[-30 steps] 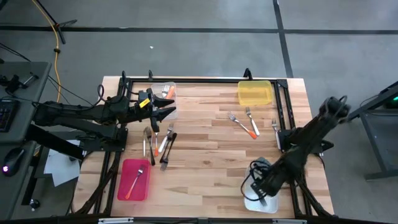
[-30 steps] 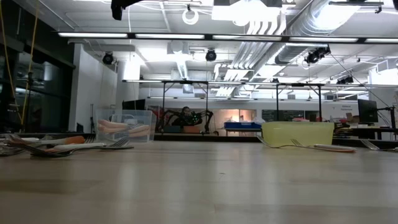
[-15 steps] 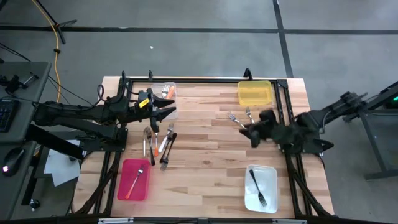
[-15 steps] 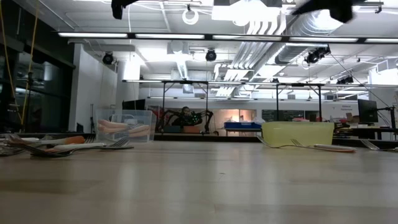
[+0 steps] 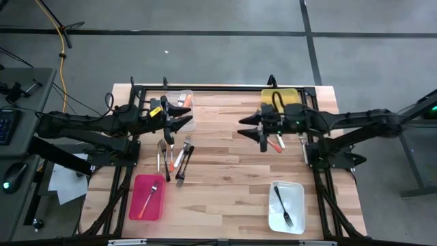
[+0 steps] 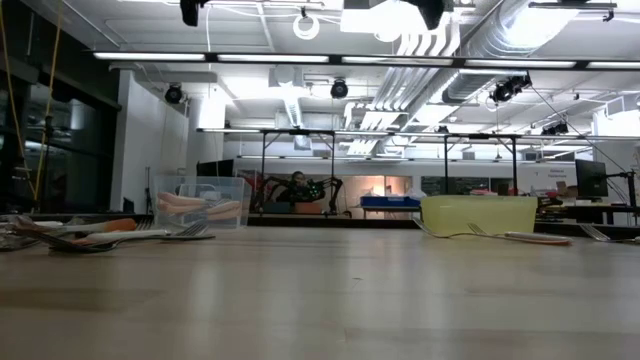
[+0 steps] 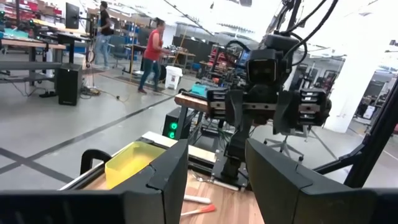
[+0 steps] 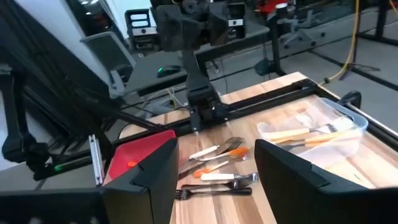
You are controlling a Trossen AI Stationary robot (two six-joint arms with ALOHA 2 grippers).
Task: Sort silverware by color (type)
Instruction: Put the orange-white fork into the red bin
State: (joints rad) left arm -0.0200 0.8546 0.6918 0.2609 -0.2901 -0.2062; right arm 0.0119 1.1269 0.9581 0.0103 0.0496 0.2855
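The silverware lies in two groups: a pile [image 5: 175, 154] left of the table's middle, also in the right wrist view [image 8: 217, 157], and a few forks [image 5: 278, 141] in front of the yellow bin [image 5: 280, 102]. My left gripper [image 5: 188, 116] hovers open beside the clear bin [image 5: 181, 101], which holds orange-handled pieces. My right gripper [image 5: 249, 131] hangs open above the table, just left of the forks near the yellow bin. A dark fork [image 5: 283, 206] lies in the white bin [image 5: 295, 217]. An orange-handled fork [image 5: 150, 198] lies in the red bin [image 5: 140, 205].
Black frame rails run along the left, far and right edges of the table [image 5: 225, 171]. Bare wood shows in the table's middle and near its front edge. In the low view the clear bin [image 6: 200, 205] and yellow bin [image 6: 478, 215] stand far back. People walk in the room behind [image 7: 152, 53].
My right gripper has risen from the white bin at the table's near right corner and swung toward the far edge and left, ending over the forks by the yellow bin. The dark fork has stayed lying in the white bin.
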